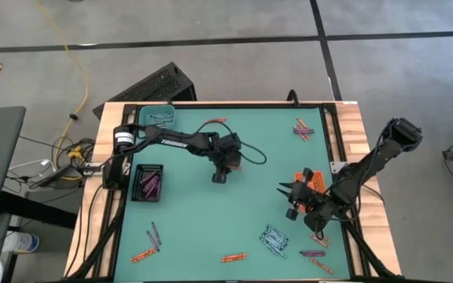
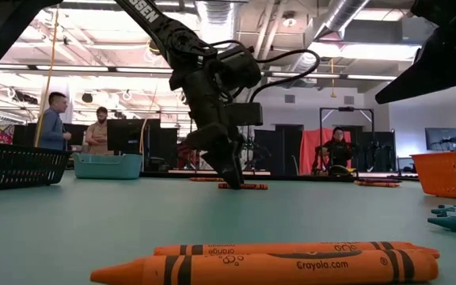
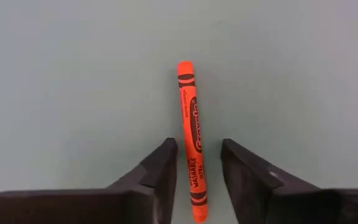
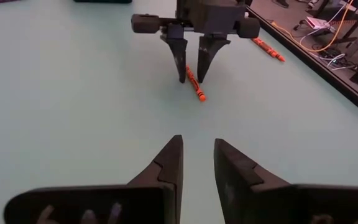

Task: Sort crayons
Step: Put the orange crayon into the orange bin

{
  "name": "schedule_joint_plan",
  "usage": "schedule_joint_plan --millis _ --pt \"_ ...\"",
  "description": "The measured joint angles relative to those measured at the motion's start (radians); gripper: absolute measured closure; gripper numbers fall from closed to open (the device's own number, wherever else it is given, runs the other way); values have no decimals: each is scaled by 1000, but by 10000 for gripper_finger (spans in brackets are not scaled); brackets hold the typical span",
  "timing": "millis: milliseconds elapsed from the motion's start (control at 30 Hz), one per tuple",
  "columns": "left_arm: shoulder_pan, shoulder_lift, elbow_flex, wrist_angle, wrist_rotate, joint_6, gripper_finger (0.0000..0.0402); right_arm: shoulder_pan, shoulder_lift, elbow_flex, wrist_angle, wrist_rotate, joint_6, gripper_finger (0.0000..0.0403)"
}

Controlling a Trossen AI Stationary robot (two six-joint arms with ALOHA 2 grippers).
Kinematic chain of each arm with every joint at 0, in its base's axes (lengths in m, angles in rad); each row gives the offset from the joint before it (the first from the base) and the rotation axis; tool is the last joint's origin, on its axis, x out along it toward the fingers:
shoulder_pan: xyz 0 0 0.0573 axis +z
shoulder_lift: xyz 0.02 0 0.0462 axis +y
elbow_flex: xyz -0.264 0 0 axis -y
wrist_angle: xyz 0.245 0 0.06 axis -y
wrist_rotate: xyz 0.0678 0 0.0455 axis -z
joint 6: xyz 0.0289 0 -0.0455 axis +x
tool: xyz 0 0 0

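An orange crayon (image 3: pixel 188 93) lies flat on the teal table near its middle. My left gripper (image 3: pixel 199 144) points steeply down over it and is open. One finger stands on each side of the crayon, toward one end, and the fingers run along its length with a thin gap on both sides. From the right wrist view, the left gripper (image 4: pixel 191 78) has its fingertips almost at the table. My right gripper (image 4: pixel 197 140) waits open and holds nothing, above the table's right part beside the orange tray (image 1: pixel 311 179).
A black tray (image 1: pixel 149 182) with purple crayons sits at the left and a teal tray (image 1: pixel 157 117) at the far left. Loose crayons lie far (image 1: pixel 215 120), far right (image 1: pixel 303 130) and along the near edge (image 1: pixel 234 257). A pale blue-grey bunch (image 1: pixel 274 240) lies near right.
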Motion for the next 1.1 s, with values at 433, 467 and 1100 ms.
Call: schedule_joint_plan --millis 433,467,1100 --pt "-3 -4 2 7 -4 30 398 -7 0 0 11 0 3 319" --pt "-3 -6 6 6 -3 32 399 -7 0 0 11 0 3 319" --pt "-68 -284 39 175 324 127 401 -14 0 0 240 124 -258 292"
